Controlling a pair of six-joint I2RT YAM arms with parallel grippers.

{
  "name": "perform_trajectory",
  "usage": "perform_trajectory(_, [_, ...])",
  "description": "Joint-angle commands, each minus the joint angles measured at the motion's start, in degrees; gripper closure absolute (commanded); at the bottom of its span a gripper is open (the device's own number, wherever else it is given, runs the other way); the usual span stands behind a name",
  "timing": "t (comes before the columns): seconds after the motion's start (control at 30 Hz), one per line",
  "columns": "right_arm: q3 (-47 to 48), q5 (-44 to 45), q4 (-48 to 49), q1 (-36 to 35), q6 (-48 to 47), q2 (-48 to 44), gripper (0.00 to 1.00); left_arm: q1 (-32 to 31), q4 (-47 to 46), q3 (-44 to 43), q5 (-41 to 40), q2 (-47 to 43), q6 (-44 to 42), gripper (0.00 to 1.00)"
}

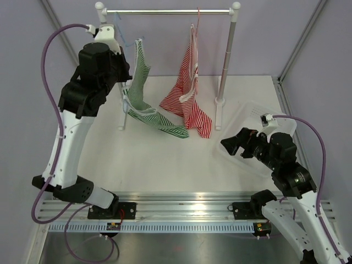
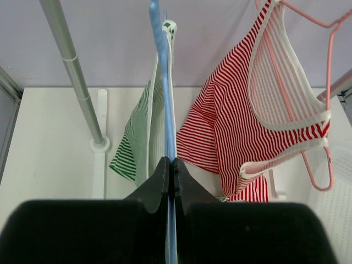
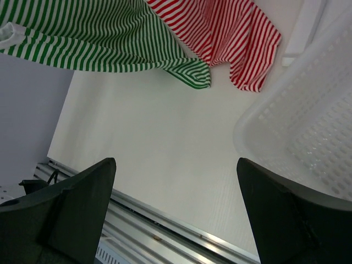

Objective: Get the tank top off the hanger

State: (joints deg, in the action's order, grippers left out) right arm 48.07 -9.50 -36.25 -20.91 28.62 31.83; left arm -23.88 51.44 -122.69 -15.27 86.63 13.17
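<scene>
A green-striped tank top (image 1: 144, 91) hangs from a blue hanger (image 1: 122, 34) at the left end of the rack, its hem trailing on the table. My left gripper (image 1: 127, 54) is high up beside it, shut on the blue hanger (image 2: 163, 82). In the left wrist view the fingers (image 2: 159, 179) pinch the hanger's edge, with the green top (image 2: 135, 148) just behind. My right gripper (image 1: 231, 144) is open and empty, well above the table at the right. Its view (image 3: 176, 162) shows the green hem (image 3: 99, 33) ahead.
A red-striped tank top (image 1: 190, 93) hangs on a pink hanger (image 2: 329, 71) to the right on the rail (image 1: 165, 11). The rack posts (image 1: 228, 60) stand on the table. A white basket (image 1: 258, 116) lies at the right beside my right gripper.
</scene>
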Motion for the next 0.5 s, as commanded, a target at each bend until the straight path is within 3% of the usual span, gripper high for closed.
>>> perform_trajectory(0.0, [-1.5,-8.0,10.0,-0.2,-1.7,0.9,0.01,0.2,-2.0,5.5,2.3,-8.0,1.6,1.0])
perform_trajectory(0.17, [-4.6,-21.6,27.1,-0.3,1.3,5.2,0.01,0.2,-2.3,19.3,5.6,-20.3,4.6,1.0])
perform_trajectory(0.23, [-5.7,-27.5,33.9,-0.3,7.0,9.6,0.01,0.1,-3.0,27.6,8.0,-24.2,5.6,1.0])
perform_trajectory(0.3, [-6.8,-32.6,46.7,-0.5,13.5,14.8,0.0,0.1,-4.1,32.5,10.8,-29.5,6.9,1.0])
perform_trajectory(0.37, [-8.3,-33.7,56.7,-1.1,17.2,18.2,0.0,0.0,-4.6,39.6,13.4,-34.6,7.4,1.0])
perform_trajectory(0.47, [-6.4,-29.0,58.5,-5.9,17.3,24.9,0.01,-0.2,-5.2,48.2,20.8,-39.2,7.7,1.0])
